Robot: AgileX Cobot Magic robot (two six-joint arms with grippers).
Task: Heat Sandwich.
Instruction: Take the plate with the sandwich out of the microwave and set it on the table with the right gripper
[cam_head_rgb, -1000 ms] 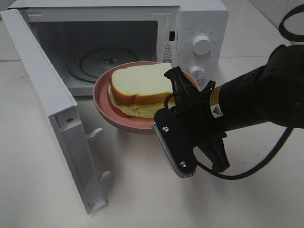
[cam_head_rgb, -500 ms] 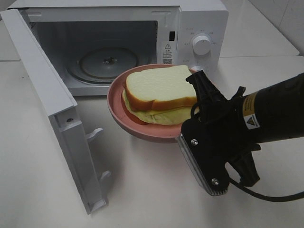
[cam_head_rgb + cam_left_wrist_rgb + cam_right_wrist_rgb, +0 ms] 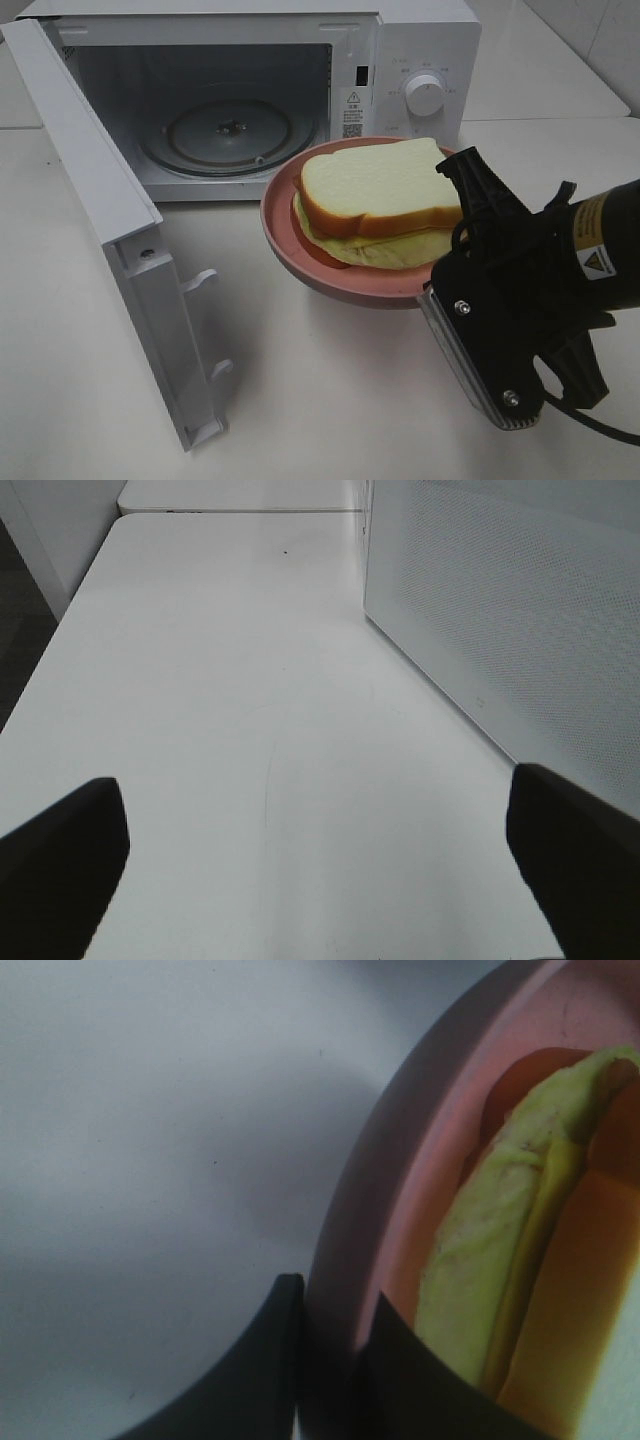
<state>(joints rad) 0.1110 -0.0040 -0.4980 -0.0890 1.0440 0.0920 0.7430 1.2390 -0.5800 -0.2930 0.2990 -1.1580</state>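
The right hand (image 3: 452, 262) is almost closed and pinches the rim of the pink plate (image 3: 300, 245); in its wrist view one finger (image 3: 250, 1370) sits outside the rim and the other inside. The sandwich (image 3: 378, 205) lies on this plate, which is held above the white desk (image 3: 300, 400) in front of the microwave (image 3: 420, 50). The microwave door (image 3: 110, 230) stands open and shows the glass turntable (image 3: 230, 135) inside. The left hand (image 3: 320, 850) is wide open and holds nothing, above the desk beside the microwave's perforated wall.
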